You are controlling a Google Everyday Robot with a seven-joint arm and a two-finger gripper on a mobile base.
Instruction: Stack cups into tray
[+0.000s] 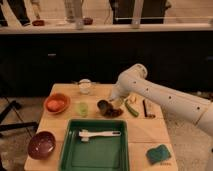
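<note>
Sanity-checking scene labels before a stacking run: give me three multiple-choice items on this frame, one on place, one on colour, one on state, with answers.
1. Where is the tool?
A) above the orange bowl
B) beside the dark cup
C) over the teal sponge

2. What colour is the bowl at the near-left corner of the table?
A) maroon
B) blue
C) white

3. What does the tray hold?
A) both cups
B) one cup
C) no cup, only a white utensil

Answers:
1 B, the arm ends right by that cup.
2 A, it is dark red.
3 C, the dark cup and the green cup stand on the table.
</note>
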